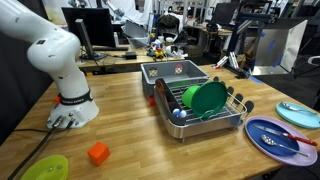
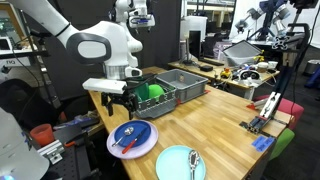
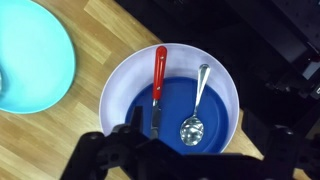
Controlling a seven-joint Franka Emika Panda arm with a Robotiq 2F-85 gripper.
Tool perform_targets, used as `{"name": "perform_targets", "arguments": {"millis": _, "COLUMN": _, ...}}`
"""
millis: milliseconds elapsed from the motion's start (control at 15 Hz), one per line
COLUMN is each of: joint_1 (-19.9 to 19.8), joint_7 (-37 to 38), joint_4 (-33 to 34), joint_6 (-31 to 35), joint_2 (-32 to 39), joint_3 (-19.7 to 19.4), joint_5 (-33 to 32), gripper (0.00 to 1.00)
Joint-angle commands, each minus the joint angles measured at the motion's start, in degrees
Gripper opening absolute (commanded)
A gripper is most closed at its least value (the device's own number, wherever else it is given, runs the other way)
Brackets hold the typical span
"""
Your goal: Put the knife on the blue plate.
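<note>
1. The blue plate (image 3: 30,55) lies just left of the violet-blue plate (image 3: 176,95), apart from it, on the wooden table (image 3: 55,140).
2. The knife (image 3: 158,85) rests on the violet-blue plate, left of its centre, with the red handle pointing away from the gripper.
3. A silver spoon (image 3: 196,112) lies just right of the knife on the same plate, and nothing covers either.
4. The gripper (image 2: 116,104) hangs over the violet-blue plate, pointing down. Its jaws are apart and hold nothing.
</note>
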Motion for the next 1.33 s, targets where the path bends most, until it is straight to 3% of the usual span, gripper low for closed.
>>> {"name": "perform_targets", "arguments": {"millis": 0, "joint_1": -1.1, "joint_7": -1.0, "joint_4": 0.1, "joint_6": 0.7, "joint_2": 1.1, "joint_3": 1.2, "joint_5": 0.5, "gripper": 1.0}}
{"name": "perform_targets", "arguments": {"millis": 400, "joint_1": -1.6, "joint_7": -0.5, "joint_4": 0.5, "joint_6": 2.4, "joint_2": 3.5, "joint_3": 1.5, "joint_5": -0.4, "gripper": 1.0}}
{"name": "perform_targets", "arguments": {"millis": 1000, "joint_1": -3.3, "joint_7": -2.8, "joint_4": 0.3, "joint_6": 11.7, "joint_2": 19.0, "joint_3": 2.3, "joint_5": -0.6, "gripper": 1.0}}
{"name": "perform_targets", "arguments": {"millis": 1267, "joint_1": -4.6, "joint_7": -0.1, "joint_4": 1.6, "joint_6": 16.8, "joint_2": 24.9, "joint_3": 2.5, "joint_5": -4.8, "gripper": 1.0}}
